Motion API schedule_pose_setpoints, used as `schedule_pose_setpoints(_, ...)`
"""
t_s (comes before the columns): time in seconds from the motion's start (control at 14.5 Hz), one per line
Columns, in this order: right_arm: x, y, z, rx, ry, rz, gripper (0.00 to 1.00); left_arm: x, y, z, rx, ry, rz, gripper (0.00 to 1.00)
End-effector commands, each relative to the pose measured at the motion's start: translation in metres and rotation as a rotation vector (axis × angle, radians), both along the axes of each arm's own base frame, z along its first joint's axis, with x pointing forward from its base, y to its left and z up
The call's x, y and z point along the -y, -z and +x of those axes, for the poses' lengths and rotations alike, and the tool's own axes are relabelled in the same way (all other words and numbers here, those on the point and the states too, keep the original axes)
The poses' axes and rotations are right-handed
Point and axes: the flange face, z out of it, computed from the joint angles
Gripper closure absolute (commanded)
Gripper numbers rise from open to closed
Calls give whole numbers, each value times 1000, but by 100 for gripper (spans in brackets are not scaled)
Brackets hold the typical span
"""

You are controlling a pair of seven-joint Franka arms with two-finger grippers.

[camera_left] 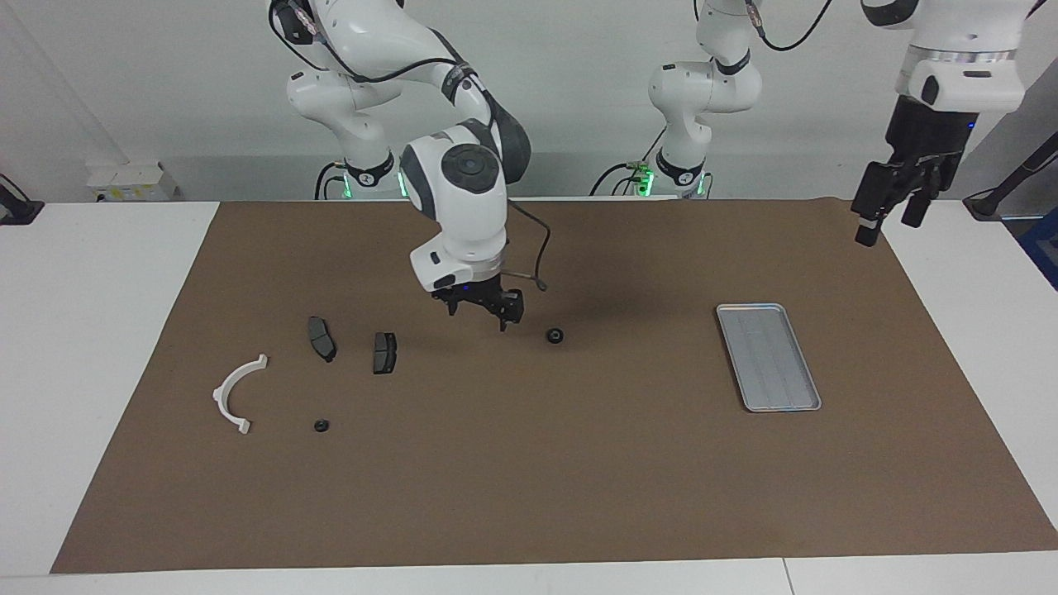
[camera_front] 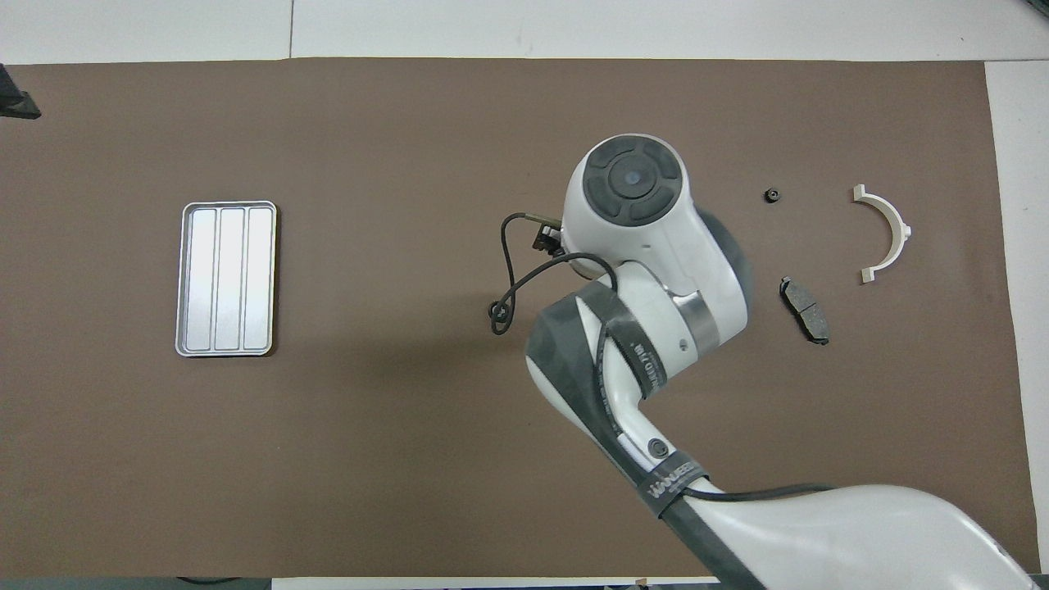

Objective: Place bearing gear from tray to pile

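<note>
Brown paper covers my white table, and the bearing gear lies on it between the tray and the brake pads. My right gripper hangs just beside the gear with fingers apart, leaving it visible from overhead. My left gripper, also apart and holding nothing, is raised over the mat's corner.

Table: white top, seams showing along the edge away from the robots. Mat: brown, covers most of the table. Wall: plain pale grey, evenly lit. Box: small, white, at the wall by the right arm's end. Black stand: at the left arm's end.
</note>
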Motion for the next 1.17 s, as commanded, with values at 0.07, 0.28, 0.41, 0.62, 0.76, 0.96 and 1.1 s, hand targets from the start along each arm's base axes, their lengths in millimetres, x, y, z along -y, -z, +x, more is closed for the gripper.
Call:
schedule_pose_setpoints(0.07,-51,43,-36,32,96,44,0,-13,14,-28,-106,175,38,0)
schedule_pose_setpoints(0.28,-98,89,-53,55,140,51,0,0,52,-50,-235,208,32,0)
schedule_pose_setpoints(0.41,-104,109,-52,70,131,50,0,13,63,-44,-264,232,33,0)
schedule_pose_setpoints(0.62,-110,126,-44,86,138,64,0,22,62,-37,-273,247,37,0)
schedule_pose_setpoints(0.76,-108,132,-43,85,139,61,0,23,55,-31,-307,249,41,0)
schedule_pose_setpoints(0.96,-102,136,-40,88,143,58,0,41,55,-24,-336,279,48,0)
schedule_pose_setpoints(1.1,-102,141,-41,90,142,61,11,53,59,-24,-343,301,48,0)
